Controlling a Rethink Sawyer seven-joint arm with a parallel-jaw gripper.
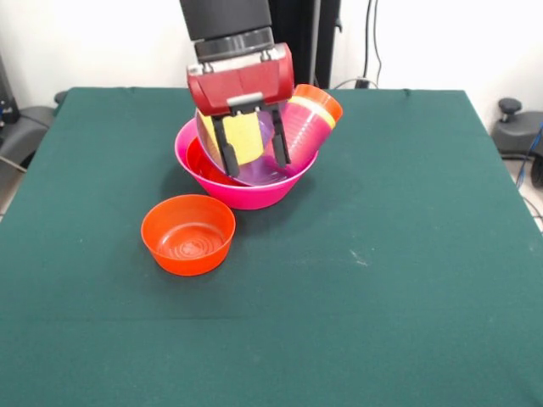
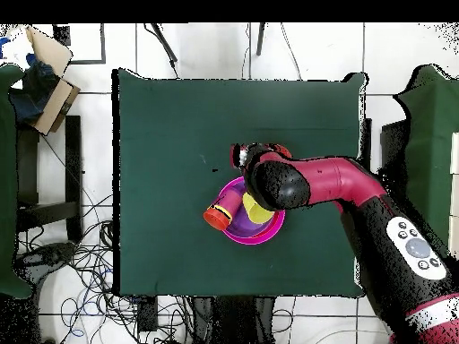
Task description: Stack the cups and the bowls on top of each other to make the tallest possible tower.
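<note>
Nearest me, one small orange bowl (image 1: 187, 234) stands alone in front of the tower (image 1: 248, 174). Above the tower I see my gripper (image 1: 251, 148), jaws spread in front of a yellow cup (image 1: 241, 140).

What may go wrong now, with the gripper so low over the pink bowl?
The nested cups lie tilted against the big pink bowl rim, so a nudge from the gripper may roll them out. The open fingers are in the air in front of the yellow cup and the purple bowl; closing here would grip only air. The small orange bowl stands apart, unstacked.
</note>
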